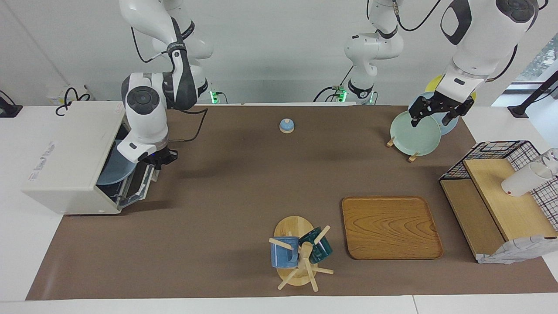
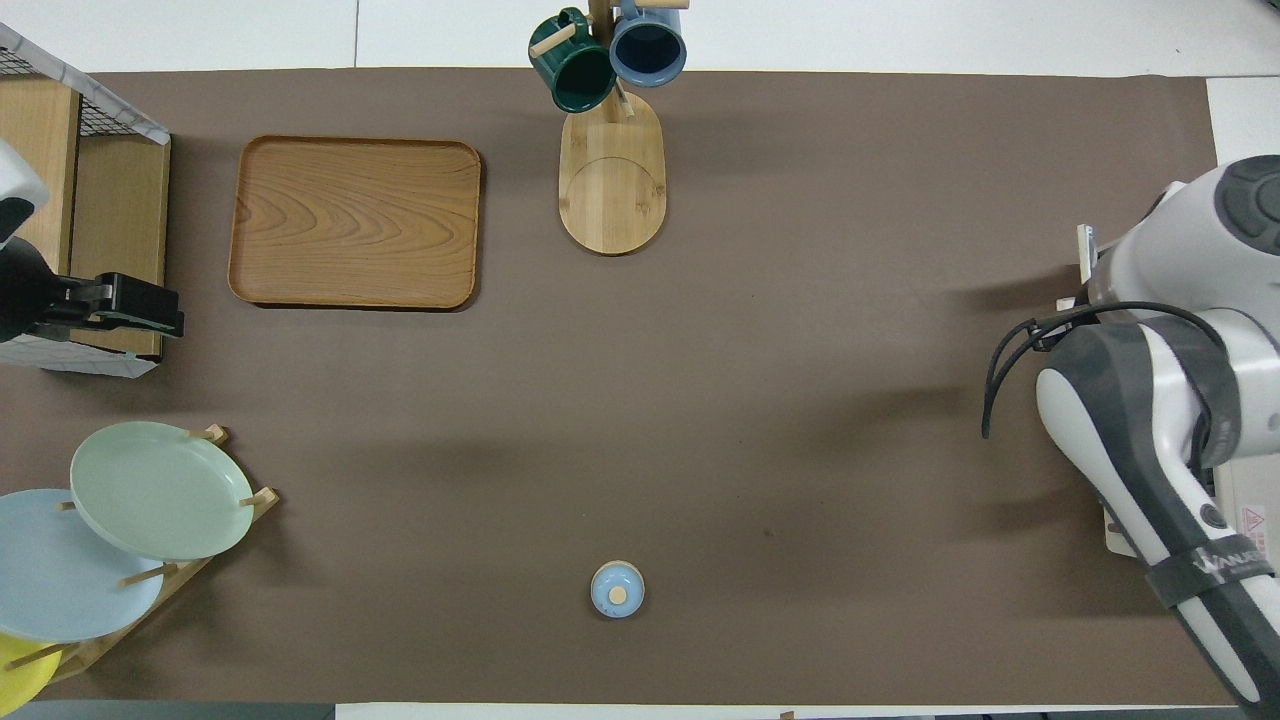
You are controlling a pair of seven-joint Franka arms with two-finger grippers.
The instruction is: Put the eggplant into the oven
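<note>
One shut right gripper [image 1: 160, 158] presses the boxy cream-white toaster oven's [image 1: 69, 157] nearly closed glass door [image 1: 141, 185]; left gripper [image 1: 438, 114], open, waits over the plates.

Eggplant not visible in either view; oven [image 1: 69, 152] interior is mostly blocked by its nearly raised door [image 1: 141, 183] and the right arm, only part of a blue plate [image 1: 114, 168] shows inside. In the overhead view the right arm covers the oven almost entirely. Right hand [image 1: 162, 158] fingertips too small to read. Yellow plate [image 2: 15, 680] cut off at the overhead frame's edge.
</note>
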